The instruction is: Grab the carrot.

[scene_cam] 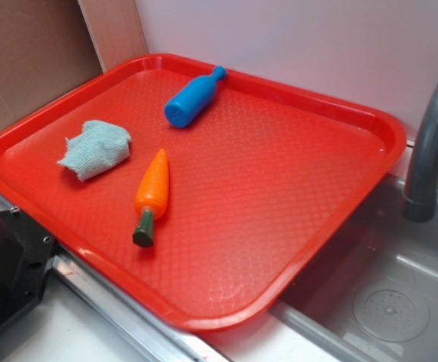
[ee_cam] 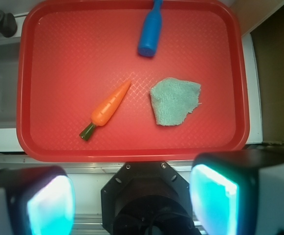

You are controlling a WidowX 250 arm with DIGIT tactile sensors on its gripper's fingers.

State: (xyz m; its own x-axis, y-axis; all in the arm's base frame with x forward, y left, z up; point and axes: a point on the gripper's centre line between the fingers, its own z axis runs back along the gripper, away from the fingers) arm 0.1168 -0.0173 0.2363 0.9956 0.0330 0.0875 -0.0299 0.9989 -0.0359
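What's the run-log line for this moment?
gripper: open, high above tray | carrot: flat, untouched | neighbors: cloth, bottle | grasp: pending

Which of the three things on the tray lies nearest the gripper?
The carrot, orange with a green stem; the cloth lies slightly farther, the blue bottle farthest.

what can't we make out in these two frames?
- Pincer: in the wrist view only two blurred finger pads show, cut by the bottom edge; tips unseen. Absent from the exterior view.
- Blue bottle: its neck is cut off by the top edge in the wrist view.
- Faucet: top cut by the right edge in the exterior view.
- Under the cloth: hidden in both views.
- Carrot underside: unseen.
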